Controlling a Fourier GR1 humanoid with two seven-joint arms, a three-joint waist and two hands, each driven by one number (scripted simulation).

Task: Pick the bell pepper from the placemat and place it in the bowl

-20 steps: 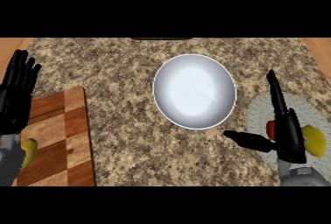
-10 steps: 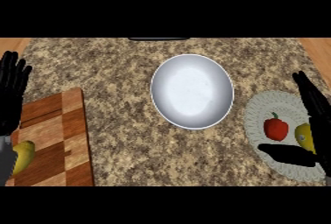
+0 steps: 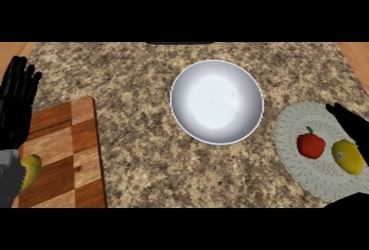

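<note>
Look at the red bell pepper (image 3: 311,145). It sits on the pale round placemat (image 3: 299,166) at the right of the tabletop (image 3: 144,161), just beside a yellow fruit (image 3: 348,156). Your right hand (image 3: 351,126) is right there, at the far right edge. The pepper lies just to its left. You cannot tell if its fingers are curled. It holds nothing. Your left hand (image 3: 18,100) rests with fingers straight, far off. The bowl (image 3: 216,101) waits to the pepper's upper left. Use the right hand, I think.
</note>
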